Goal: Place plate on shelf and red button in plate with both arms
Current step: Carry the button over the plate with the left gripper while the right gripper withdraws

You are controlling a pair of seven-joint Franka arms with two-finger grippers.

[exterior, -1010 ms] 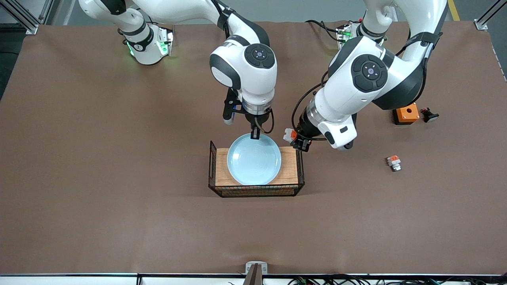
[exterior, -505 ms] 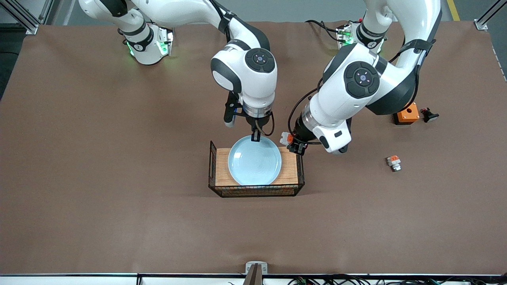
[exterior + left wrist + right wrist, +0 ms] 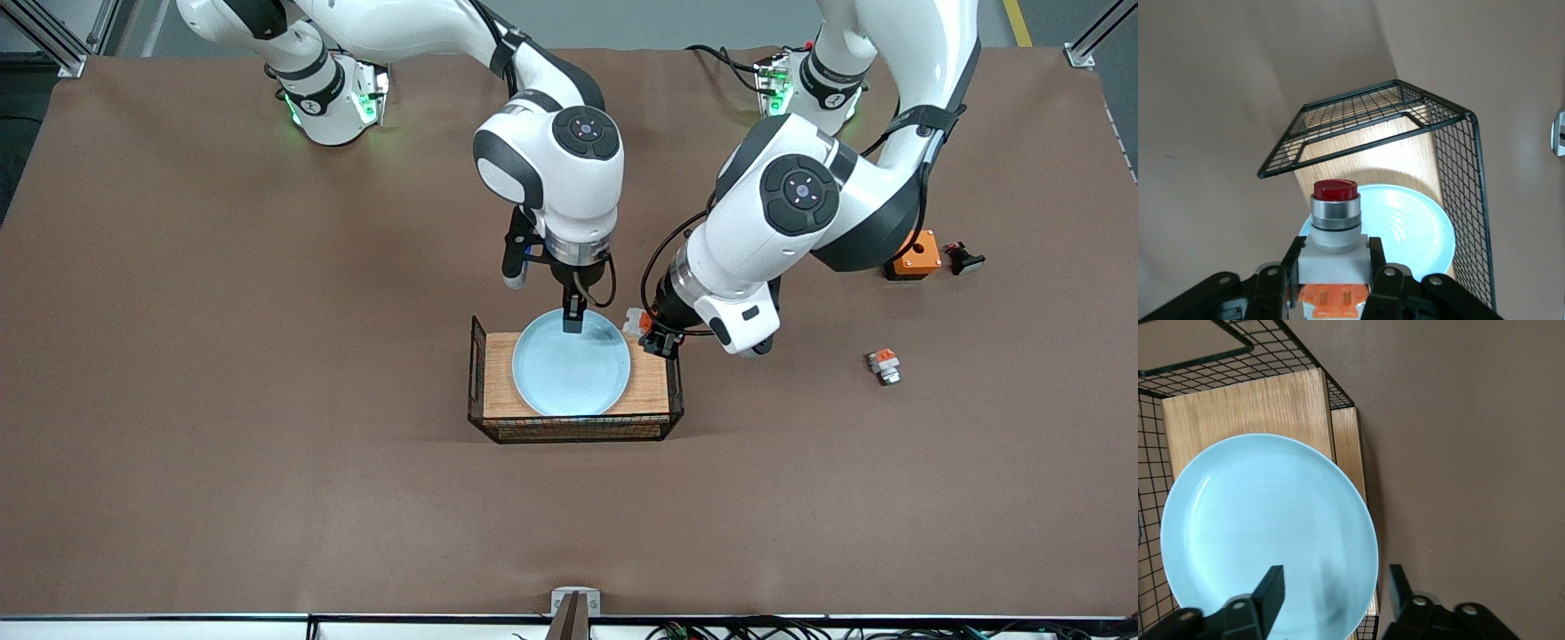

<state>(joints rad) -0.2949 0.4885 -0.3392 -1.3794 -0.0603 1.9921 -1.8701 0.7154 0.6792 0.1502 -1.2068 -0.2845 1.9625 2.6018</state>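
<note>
The pale blue plate (image 3: pixel 572 364) lies in a wire basket (image 3: pixel 576 428) on its wooden floor. My right gripper (image 3: pixel 573 316) hangs over the plate's rim on the side farthest from the front camera. In the right wrist view the right gripper (image 3: pixel 1335 580) is open, one finger over the plate (image 3: pixel 1265 527) and one outside its rim. My left gripper (image 3: pixel 656 338) is shut on the red button (image 3: pixel 634 320) above the basket's corner toward the left arm's end. In the left wrist view the left gripper (image 3: pixel 1335 257) holds the button (image 3: pixel 1335 200), red tip pointing at the plate (image 3: pixel 1418 227).
An orange box (image 3: pixel 911 256) and a black button (image 3: pixel 964 259) lie toward the left arm's end of the table. A white-and-orange part with a silvery tip (image 3: pixel 884 365) lies nearer the front camera than they do. The basket's wire walls (image 3: pixel 1458 167) rise around the plate.
The left gripper has carried the red button closer to the basket. The plate has settled a little lower in the basket, and the right gripper has shifted slightly over its rim.
</note>
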